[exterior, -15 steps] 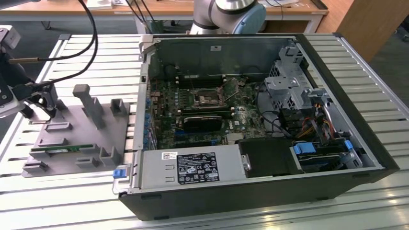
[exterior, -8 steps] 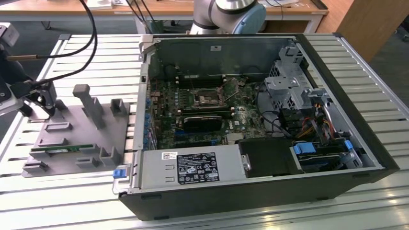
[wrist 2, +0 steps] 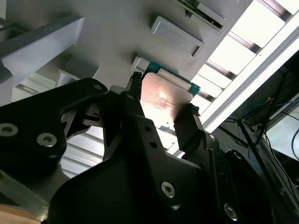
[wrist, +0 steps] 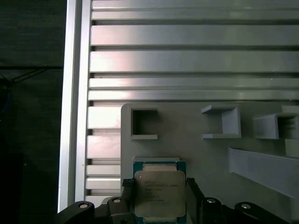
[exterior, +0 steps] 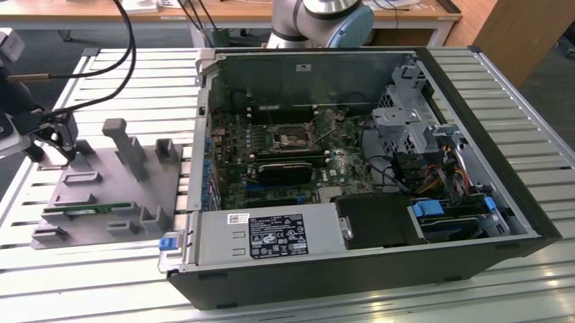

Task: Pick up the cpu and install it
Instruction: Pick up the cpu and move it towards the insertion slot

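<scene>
The cpu (wrist: 159, 196), a silver-topped square chip with a green rim, sits between my gripper's (wrist: 159, 187) two black fingers (wrist: 127, 189), at the corner of the grey holder block (wrist: 210, 158). In the second wrist view the fingers (wrist 2: 184, 133) press against opposite edges of the cpu (wrist 2: 163, 100), so the gripper (wrist 2: 163, 95) is shut on it. In the exterior view the gripper (exterior: 54, 145) hangs low over the far corner of the holder block (exterior: 117, 195), at the exterior view's left. I cannot tell whether the chip still rests on the block. The motherboard's socket (exterior: 295, 139) lies inside the open computer case (exterior: 503, 202).
A green memory stick (exterior: 85, 208) lies in a slot on the holder block. Upright grey posts (exterior: 121, 141) rise from the block between the gripper and the case. The slatted metal table (exterior: 134, 74) ends in a rail just beside the gripper. The arm's base (exterior: 324, 20) stands behind the case.
</scene>
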